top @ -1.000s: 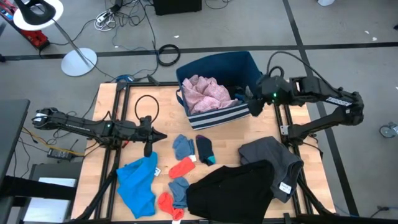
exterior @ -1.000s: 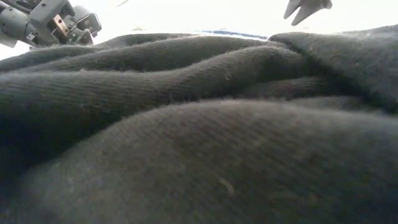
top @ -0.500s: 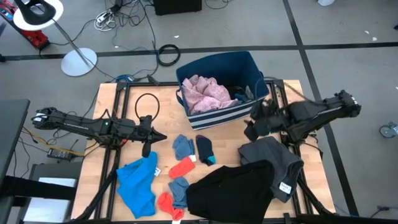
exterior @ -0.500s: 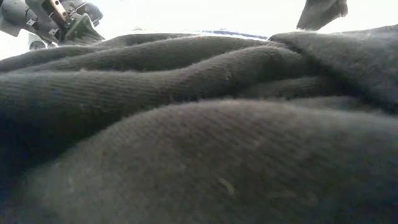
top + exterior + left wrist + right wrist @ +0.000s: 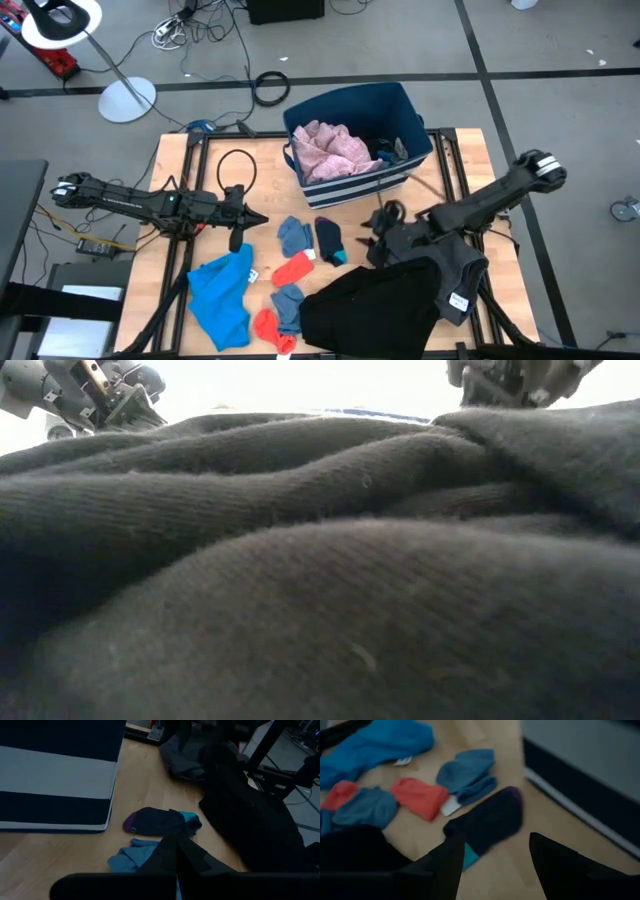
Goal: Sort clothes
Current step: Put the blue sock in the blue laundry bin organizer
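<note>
Clothes lie spread on the wooden table: a bright blue garment (image 5: 222,295), a black garment (image 5: 370,305), a dark grey garment (image 5: 445,255), a blue sock (image 5: 293,236), a navy sock (image 5: 330,240) and red socks (image 5: 293,268). A pink garment (image 5: 330,148) sits inside the navy striped bin (image 5: 400,110). My right gripper (image 5: 376,228) hovers open at the dark grey garment's left edge, the navy sock (image 5: 490,822) just ahead of its fingers (image 5: 451,855). My left gripper (image 5: 252,220) hangs shut above bare table, left of the blue sock (image 5: 132,860).
The bin (image 5: 55,775) stands at the table's far middle. A black cable loop (image 5: 235,170) stands up from my left gripper. In the low view the black garment (image 5: 320,580) fills almost the whole picture. Bare wood shows between the bin and the socks.
My right gripper has swung down from beside the bin's right wall toward the table's near left, ending low over the dark grey garment's left edge near the navy sock. Its fingers have stayed open. The clothes have not moved.
</note>
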